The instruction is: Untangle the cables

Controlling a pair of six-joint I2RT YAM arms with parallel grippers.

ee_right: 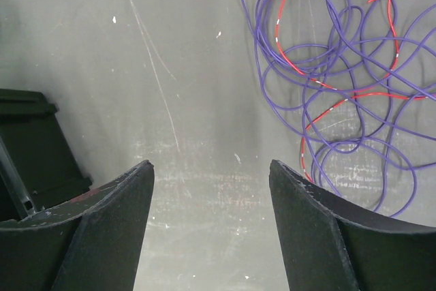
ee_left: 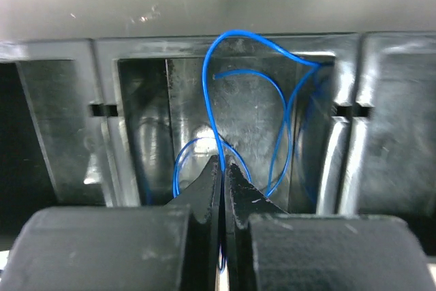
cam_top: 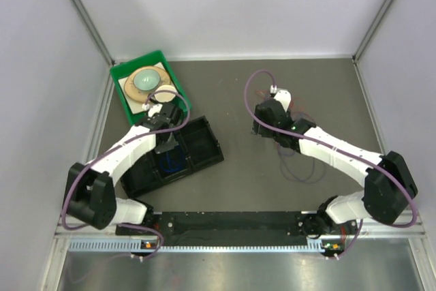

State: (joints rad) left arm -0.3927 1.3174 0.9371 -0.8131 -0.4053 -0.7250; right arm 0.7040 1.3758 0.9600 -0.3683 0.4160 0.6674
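Left arm [cam_top: 129, 148] hangs over blue cable [cam_top: 170, 163] in black tray [cam_top: 208, 146]

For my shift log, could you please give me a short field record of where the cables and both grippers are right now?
left gripper: shut on the blue cable, over the black tray
right gripper: open, holding nothing, above the table
purple and red cables: tangled together on the table, beside the right gripper
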